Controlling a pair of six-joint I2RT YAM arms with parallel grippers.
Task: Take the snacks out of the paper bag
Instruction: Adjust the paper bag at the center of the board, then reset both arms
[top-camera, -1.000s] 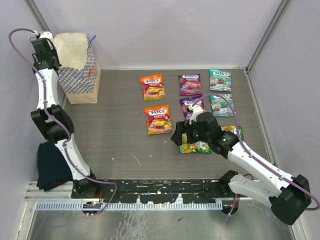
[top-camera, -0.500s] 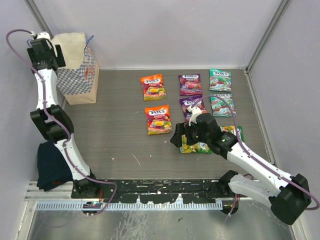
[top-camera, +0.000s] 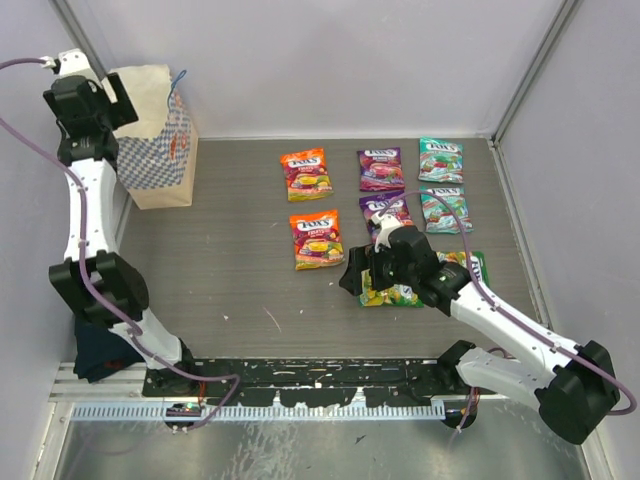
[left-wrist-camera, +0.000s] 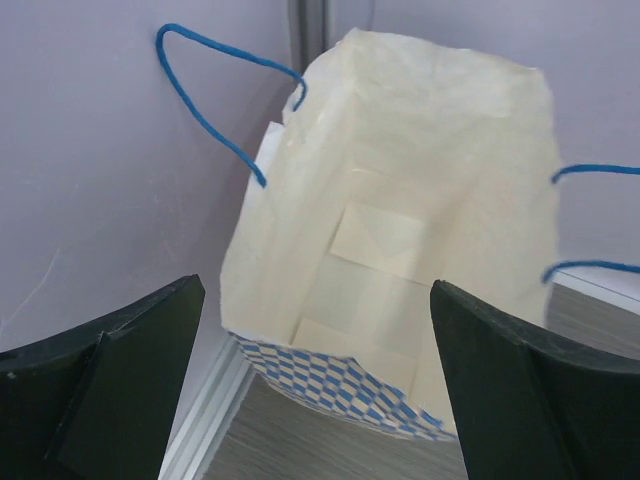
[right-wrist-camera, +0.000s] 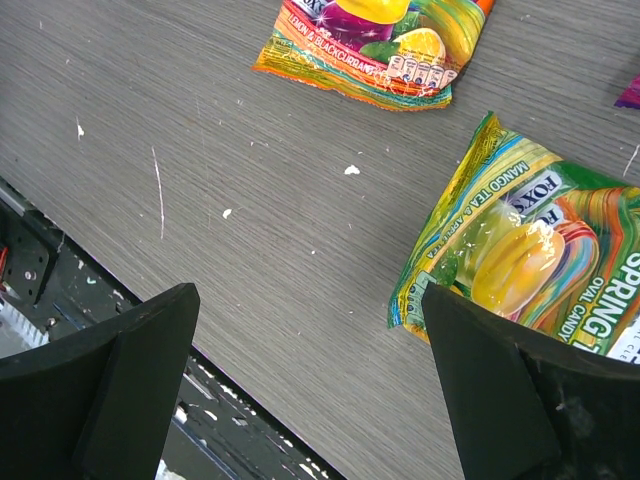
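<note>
The paper bag (top-camera: 158, 135) stands upright at the far left, cream with blue checks and blue cord handles. My left gripper (top-camera: 103, 100) hangs open just left of its mouth, apart from it. In the left wrist view the paper bag (left-wrist-camera: 400, 200) gapes between my open fingers (left-wrist-camera: 120, 370), and only cream paper shows inside. Several snacks lie flat on the table: orange (top-camera: 305, 173), purple (top-camera: 380, 169) and teal (top-camera: 440, 159) ones among them. My right gripper (top-camera: 357, 275) is open and empty, low over the table beside a yellow-green packet (right-wrist-camera: 540, 260).
A dark blue folded cloth (top-camera: 100, 335) lies at the near left by the left arm's base. A black rail (top-camera: 320, 375) runs along the near edge. Grey walls close in the table at the left, back and right.
My left gripper has opened, letting go of the bag's rim, and has risen a little. The right gripper has stayed almost in place, still open.
</note>
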